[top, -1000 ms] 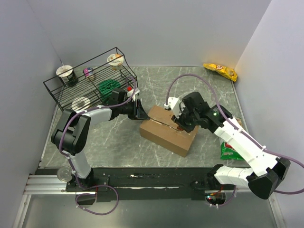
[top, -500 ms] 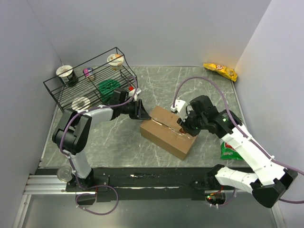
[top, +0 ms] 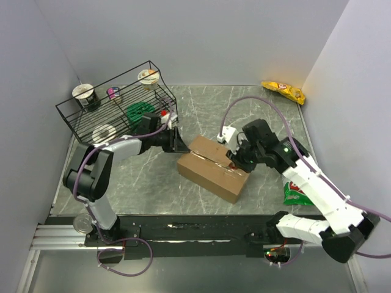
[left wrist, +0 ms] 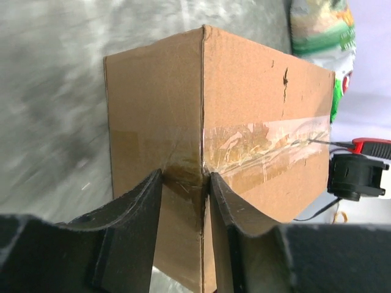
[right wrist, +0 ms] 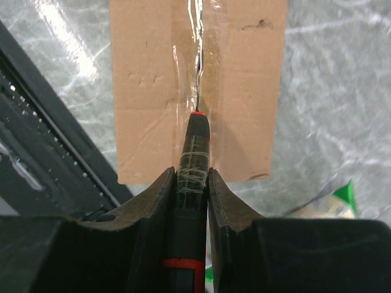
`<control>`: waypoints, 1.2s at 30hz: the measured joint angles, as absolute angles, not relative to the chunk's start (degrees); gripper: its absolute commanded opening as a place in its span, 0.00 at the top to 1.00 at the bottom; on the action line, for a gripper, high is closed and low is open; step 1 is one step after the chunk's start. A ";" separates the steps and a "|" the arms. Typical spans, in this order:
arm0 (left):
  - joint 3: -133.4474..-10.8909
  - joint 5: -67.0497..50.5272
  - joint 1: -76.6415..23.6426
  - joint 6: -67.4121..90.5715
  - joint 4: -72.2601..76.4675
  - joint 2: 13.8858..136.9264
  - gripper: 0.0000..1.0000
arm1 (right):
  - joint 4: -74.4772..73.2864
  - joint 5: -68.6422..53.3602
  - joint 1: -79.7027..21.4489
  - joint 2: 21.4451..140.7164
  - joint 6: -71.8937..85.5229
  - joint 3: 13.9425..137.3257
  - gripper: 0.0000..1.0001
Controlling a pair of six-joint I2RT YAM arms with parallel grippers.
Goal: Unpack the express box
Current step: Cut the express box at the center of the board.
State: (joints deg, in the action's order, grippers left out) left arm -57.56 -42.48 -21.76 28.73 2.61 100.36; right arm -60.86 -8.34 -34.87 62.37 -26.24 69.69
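The box (top: 214, 174) is set in the middle of the table (top: 140, 189), its flaps taped shut. A knife (right wrist: 197, 137) is clamped in the right gripper (right wrist: 189, 177), its tip laid on the tape (left wrist: 269, 137) seam. The left gripper (left wrist: 186, 177) is placed at the box's end, fingers slightly apart astride a corner; whether cardboard is pinched cannot be told.
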 measured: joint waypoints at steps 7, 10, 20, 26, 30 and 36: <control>-52.73 -38.61 -10.76 25.91 -0.67 92.49 0.51 | -60.51 -8.62 -34.70 75.31 -31.22 80.55 1.00; -51.35 -36.77 -6.79 24.43 -0.78 90.21 0.31 | -60.71 -9.17 -34.54 79.81 -33.45 84.86 1.00; -52.25 -39.83 -8.91 22.35 -1.87 89.41 0.11 | -59.88 -12.08 -33.36 80.29 -38.70 85.27 1.00; -54.81 -38.35 -10.55 19.92 -3.77 90.15 0.11 | -54.68 -16.16 -32.84 80.27 -38.81 85.43 1.00; -54.19 -36.53 -10.98 18.70 -4.10 91.72 0.13 | -50.89 -17.93 -32.86 81.34 -38.39 86.28 1.00; -53.28 -35.77 -11.11 19.09 -4.43 93.49 0.14 | -48.42 -19.38 -33.19 84.77 -37.76 86.26 1.00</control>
State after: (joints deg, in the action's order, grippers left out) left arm -53.28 -35.77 -11.11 19.09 -4.43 93.49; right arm -48.42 -19.38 -33.19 84.77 -37.76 86.26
